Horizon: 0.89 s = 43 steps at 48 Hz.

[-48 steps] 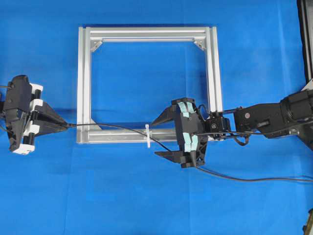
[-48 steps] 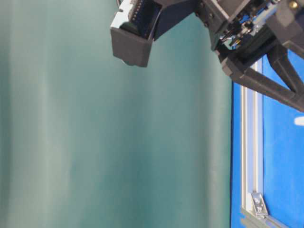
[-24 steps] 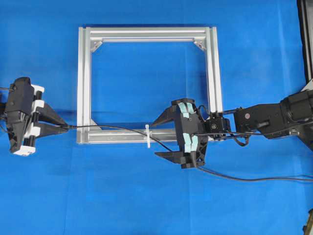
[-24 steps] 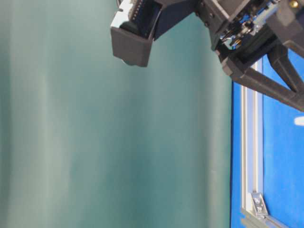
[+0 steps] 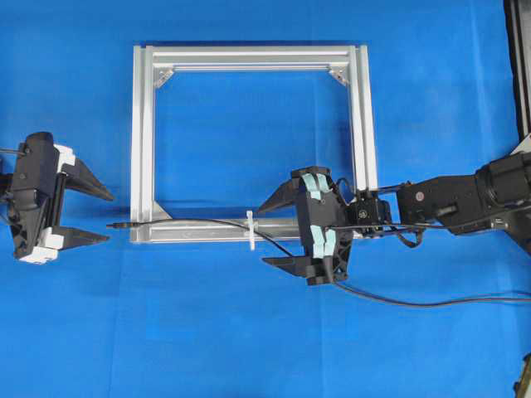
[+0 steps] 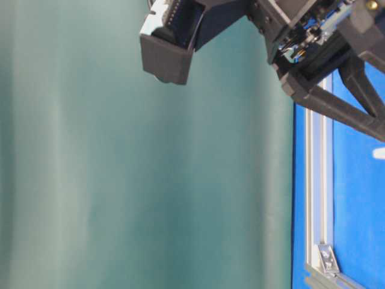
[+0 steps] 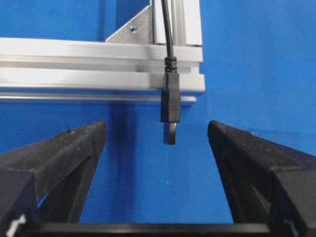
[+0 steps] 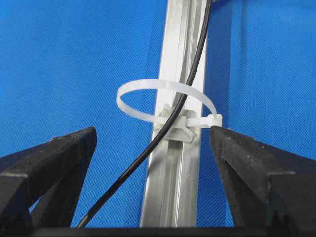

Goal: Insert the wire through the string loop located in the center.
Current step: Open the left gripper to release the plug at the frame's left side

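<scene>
Blue cloth covers the worktop (image 5: 249,332), and a square silver frame (image 5: 143,124) lies flat on it. On the near bar of the frame, about in the middle, stands the string loop (image 5: 250,230), a little white tie that makes a ring above the bar. In the right wrist view the wire (image 8: 183,101) plainly goes through the ring of the string loop (image 8: 148,88), so the main job looks done. From the loop the wire (image 5: 199,221) runs left along the near bar, and its dark plug tip (image 5: 116,225) lies just past the left corner of the frame. The left wrist view shows the plug tip (image 7: 171,106) hanging off the edge of the bar, with nothing touching it. The left pincer (image 5: 98,215) is spread wide, with one finger on each side of the plug tip and a clear gap all round, so it grips nothing. The right pincer (image 5: 275,234) is also wide open, just to the right of the loop, and the wire passes between its fingers (image 8: 54,163) without being pinched. To the right the wire trails off under the right arm (image 5: 465,203) toward the edge of the worktop. What is left seems small: the arms only need to pull away without dragging the wire back out of the loop
</scene>
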Each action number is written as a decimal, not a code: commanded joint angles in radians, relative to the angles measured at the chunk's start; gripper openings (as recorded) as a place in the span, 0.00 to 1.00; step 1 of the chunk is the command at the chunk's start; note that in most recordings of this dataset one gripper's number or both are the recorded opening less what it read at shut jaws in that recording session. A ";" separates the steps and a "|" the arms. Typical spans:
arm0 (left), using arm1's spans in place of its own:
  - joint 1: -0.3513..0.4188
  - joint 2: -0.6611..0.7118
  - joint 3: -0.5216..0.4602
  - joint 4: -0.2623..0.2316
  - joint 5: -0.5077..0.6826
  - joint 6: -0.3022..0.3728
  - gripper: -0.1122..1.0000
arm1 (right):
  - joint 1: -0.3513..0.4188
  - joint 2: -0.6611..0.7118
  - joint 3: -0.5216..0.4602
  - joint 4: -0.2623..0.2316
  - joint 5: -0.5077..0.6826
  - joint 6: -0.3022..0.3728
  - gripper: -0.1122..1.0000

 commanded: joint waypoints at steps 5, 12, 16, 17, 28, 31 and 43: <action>-0.003 -0.075 -0.035 0.002 0.057 0.005 0.82 | 0.000 -0.077 -0.020 0.002 0.015 0.000 0.88; -0.003 -0.153 -0.051 0.002 0.123 0.006 0.82 | -0.011 -0.124 -0.020 0.002 0.046 0.000 0.88; -0.003 -0.195 -0.061 0.002 0.149 0.006 0.82 | -0.023 -0.155 -0.020 0.002 0.067 0.000 0.88; -0.003 -0.206 -0.064 0.002 0.155 0.005 0.82 | -0.025 -0.163 -0.020 0.002 0.074 0.000 0.88; -0.002 -0.295 -0.097 0.002 0.232 0.014 0.82 | -0.032 -0.227 -0.020 0.002 0.110 -0.005 0.88; 0.000 -0.308 -0.104 0.002 0.247 0.020 0.82 | -0.032 -0.236 -0.020 0.002 0.117 -0.005 0.88; 0.002 -0.310 -0.117 0.002 0.261 0.048 0.82 | -0.032 -0.242 -0.018 0.002 0.118 -0.005 0.88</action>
